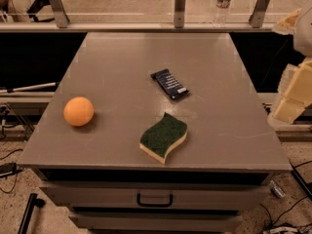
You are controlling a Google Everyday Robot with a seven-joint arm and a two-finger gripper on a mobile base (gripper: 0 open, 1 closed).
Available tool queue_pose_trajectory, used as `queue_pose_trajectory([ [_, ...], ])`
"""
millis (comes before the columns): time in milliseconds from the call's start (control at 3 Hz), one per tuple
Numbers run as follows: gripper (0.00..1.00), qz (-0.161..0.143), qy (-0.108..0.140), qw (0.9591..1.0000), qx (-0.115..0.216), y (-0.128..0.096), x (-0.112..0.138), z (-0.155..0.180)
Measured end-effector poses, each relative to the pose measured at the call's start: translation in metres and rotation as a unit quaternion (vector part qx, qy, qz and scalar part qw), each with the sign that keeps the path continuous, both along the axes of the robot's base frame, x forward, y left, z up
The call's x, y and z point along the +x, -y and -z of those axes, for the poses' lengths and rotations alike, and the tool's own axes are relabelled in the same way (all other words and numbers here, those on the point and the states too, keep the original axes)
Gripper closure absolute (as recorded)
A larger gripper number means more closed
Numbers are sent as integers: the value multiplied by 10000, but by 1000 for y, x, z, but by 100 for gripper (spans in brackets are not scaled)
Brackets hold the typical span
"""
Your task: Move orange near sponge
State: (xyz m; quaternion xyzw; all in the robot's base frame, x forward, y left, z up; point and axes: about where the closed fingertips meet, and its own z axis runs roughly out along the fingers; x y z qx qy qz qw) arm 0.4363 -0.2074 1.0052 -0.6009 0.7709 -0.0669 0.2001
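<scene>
Drawer front: nearest of all was a grey cabinet drawer with a dark loop handle, right under the table edge at 6 o'clock.
Floor: speckled, and cables trailed across it at the low right corner.
Table: a flat grey tabletop carried three things, all lying apart from one another.
Sponge: the wavy S-shaped sponge, dark green scouring side up over pale yellow foam, lay flat close to the front edge, a touch right of centre.
Orange: and there was the smooth round orange fruit, sitting on the left part of the table, at about 10 o'clock from the sponge and well apart from it, bare grey surface between them.
Packet: a dark blue rectangular packet with pale print lay at 12 o'clock from the sponge, near the table's middle, angled across it.
Arm: cream blocky robot arm segments stood at the right border, at 3 o'clock, off the tabletop.
Gripper: the gripper was up at 2 o'clock by the right border, well away from orange and sponge alike, carrying nothing I could see; open or closed, I cannot tell.
Rail: a metal-post barrier ran behind the table at 12 o'clock.
Bottle: a clear plastic water bottle stood beyond that barrier at 1 o'clock.
</scene>
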Motion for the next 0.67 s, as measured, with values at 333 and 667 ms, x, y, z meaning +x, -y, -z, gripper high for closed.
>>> queue_pose_trajectory([
  [333, 0, 0, 1, 10000, 0, 0, 0, 0],
  [667, 0, -262, 60, 9996, -2, -16, 12, -1],
])
